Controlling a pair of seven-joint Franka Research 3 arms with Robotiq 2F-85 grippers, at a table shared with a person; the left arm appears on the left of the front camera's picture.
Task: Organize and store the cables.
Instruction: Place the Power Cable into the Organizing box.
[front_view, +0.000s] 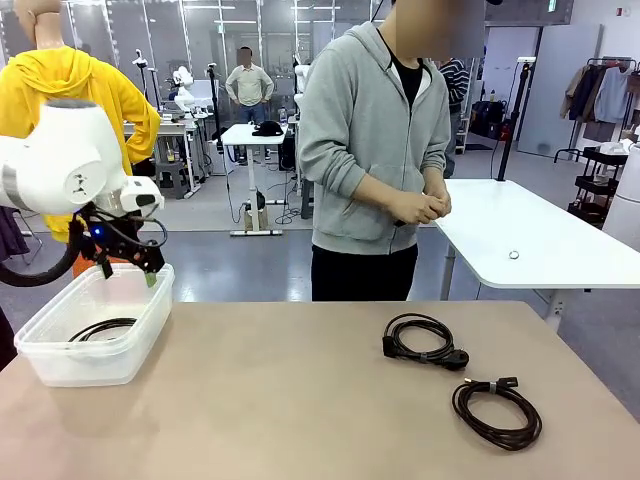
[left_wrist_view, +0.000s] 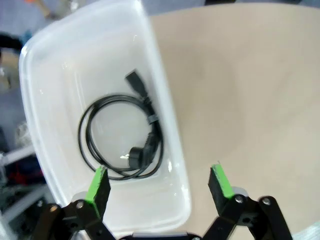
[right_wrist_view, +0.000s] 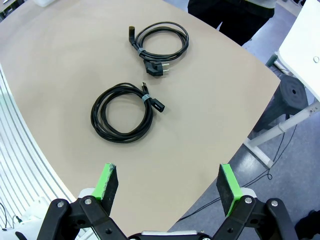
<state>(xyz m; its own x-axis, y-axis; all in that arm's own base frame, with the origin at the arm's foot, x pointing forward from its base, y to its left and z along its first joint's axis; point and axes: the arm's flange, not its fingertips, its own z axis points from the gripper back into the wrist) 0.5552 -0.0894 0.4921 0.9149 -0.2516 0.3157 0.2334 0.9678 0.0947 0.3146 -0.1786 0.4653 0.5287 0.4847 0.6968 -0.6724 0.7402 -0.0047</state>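
One coiled black cable (left_wrist_view: 122, 137) lies inside the clear plastic bin (front_view: 60, 360) at the table's left; it also shows through the bin wall as a cable (front_view: 100, 328). My left gripper (front_view: 128, 270) hovers open above the bin's far rim, and the left wrist view shows its fingers (left_wrist_view: 97, 187) wide apart with nothing between them, over the bin (left_wrist_view: 170, 130). Two more coiled cables lie on the right of the table: a far cable (front_view: 425, 340) and a near cable (front_view: 497, 410). The right wrist view looks down on both, the far cable (right_wrist_view: 160, 42) and the near cable (right_wrist_view: 122, 112), past my open, empty right gripper (right_wrist_view: 169, 186).
A person in a grey hoodie (front_view: 375, 130) stands at the far edge with hands (front_view: 420, 207) clasped. A white table (front_view: 530, 235) stands behind on the right. The brown tabletop (front_view: 290, 400) between the bin and the loose cables is bare.
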